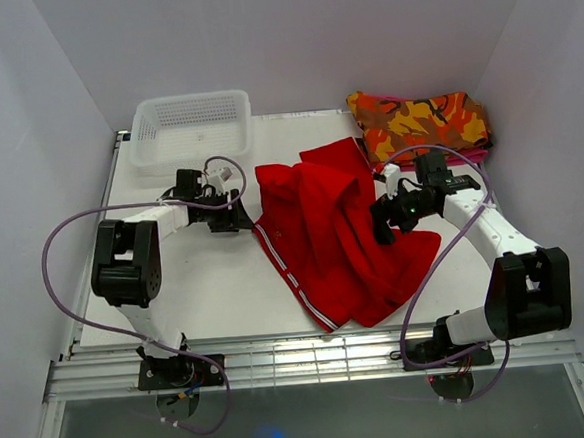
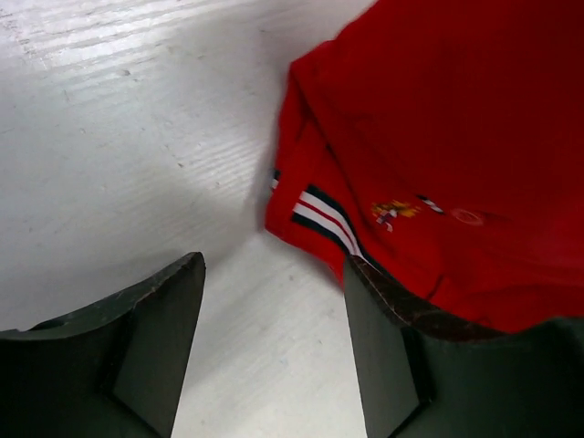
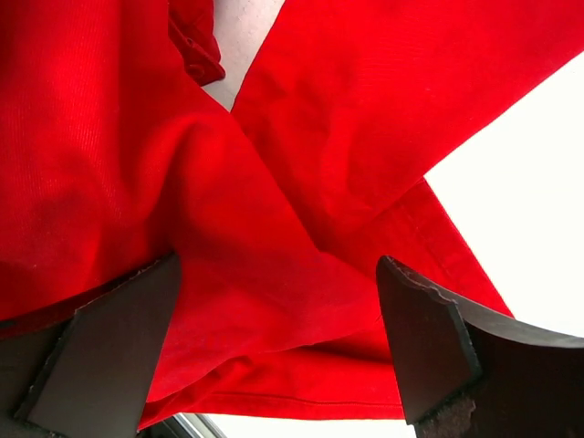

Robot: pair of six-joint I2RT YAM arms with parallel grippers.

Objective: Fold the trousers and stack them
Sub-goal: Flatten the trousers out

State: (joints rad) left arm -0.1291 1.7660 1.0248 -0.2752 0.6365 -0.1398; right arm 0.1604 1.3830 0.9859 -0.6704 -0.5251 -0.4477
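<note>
Bright red trousers (image 1: 339, 241) were seen loosely heaped on the white surface (image 1: 196, 286), between the left pincer (image 2: 274, 274) and right pincer (image 3: 278, 274). Both pincers were spread apart, nothing gripped. A white-and-navy striped trim (image 2: 319, 214) was shown just beside the left one; rumpled cloth was seen under the right.

A robotics laboratory test cell is indicated; a white table (image 1: 201, 285) is enclosed by plain white walls (image 1: 23, 97) on the left, right and far sides; a left arm (image 1: 125, 261) and a right arm (image 1: 522, 283) are bolted to a metal rail (image 1: 312, 360) along the near edge, with purple cables (image 1: 44, 268) left exposed; on the table only a white plastic basket (image 1: 190, 126), the trousers (image 1: 333, 226) and a camouflage garment (image 1: 420, 120) are laid out.
</note>
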